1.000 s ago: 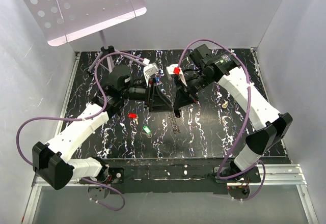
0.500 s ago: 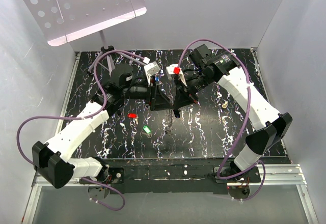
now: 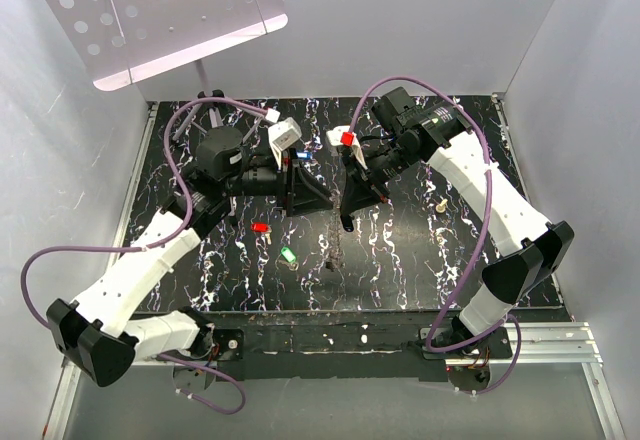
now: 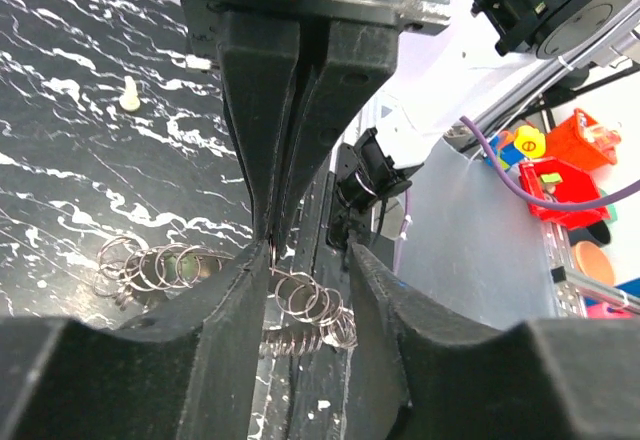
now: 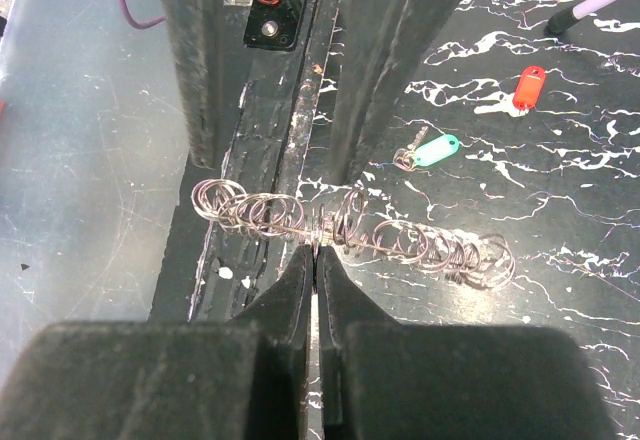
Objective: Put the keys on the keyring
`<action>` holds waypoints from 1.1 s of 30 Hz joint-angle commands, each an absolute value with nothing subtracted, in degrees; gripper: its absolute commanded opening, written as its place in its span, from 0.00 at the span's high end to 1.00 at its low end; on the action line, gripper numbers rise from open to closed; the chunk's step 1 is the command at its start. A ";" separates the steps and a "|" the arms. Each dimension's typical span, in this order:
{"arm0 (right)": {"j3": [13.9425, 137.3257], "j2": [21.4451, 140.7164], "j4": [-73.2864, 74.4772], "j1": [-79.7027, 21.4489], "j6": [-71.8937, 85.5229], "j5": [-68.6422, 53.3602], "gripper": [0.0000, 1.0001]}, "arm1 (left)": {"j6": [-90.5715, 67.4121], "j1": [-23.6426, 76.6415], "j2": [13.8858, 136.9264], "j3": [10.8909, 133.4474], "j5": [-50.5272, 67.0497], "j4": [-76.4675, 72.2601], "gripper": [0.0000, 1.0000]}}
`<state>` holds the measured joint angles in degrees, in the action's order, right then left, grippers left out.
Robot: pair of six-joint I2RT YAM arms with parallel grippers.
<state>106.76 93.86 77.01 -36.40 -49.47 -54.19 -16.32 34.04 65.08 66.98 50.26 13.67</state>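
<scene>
The keyring (image 5: 400, 240) shows as a chain of small silvery wire rings lying over the dark marbled table. My right gripper (image 5: 318, 250) is shut on one ring near the chain's middle. My left gripper (image 4: 305, 260) is open, its fingers (image 5: 195, 60) standing either side of the chain's end (image 4: 310, 305) without touching it. In the top view the two grippers meet at mid-table, left gripper (image 3: 325, 198) and right gripper (image 3: 346, 222). A red key (image 3: 260, 227) and a green key (image 3: 289, 255) lie loose to the left, also seen as the green key (image 5: 430, 150) and the red key (image 5: 528, 85).
A small knob (image 3: 440, 203) stands upright on the table right of the grippers. A perforated white music stand (image 3: 150, 20) hangs over the back left corner. White walls close in the table. Purple cables loop over both arms.
My left arm has drawn back to the left and its gripper has shifted a little left and up the table. The right gripper has stayed where it was, as have the red and green keys.
</scene>
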 commanded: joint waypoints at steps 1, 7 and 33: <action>108.98 93.69 89.56 -36.56 -49.39 -57.39 0.99 | -15.65 34.19 66.44 68.82 53.87 18.01 0.65; 108.81 93.60 89.47 -36.56 -49.39 -57.39 0.99 | -15.21 34.28 68.29 69.00 55.28 20.83 0.69; 108.46 93.69 89.38 -36.56 -49.13 -57.83 0.99 | -16.70 35.86 72.42 69.78 52.74 18.37 0.68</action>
<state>106.74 93.86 77.03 -36.40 -49.43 -54.61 -16.62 35.05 71.96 67.48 53.71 19.18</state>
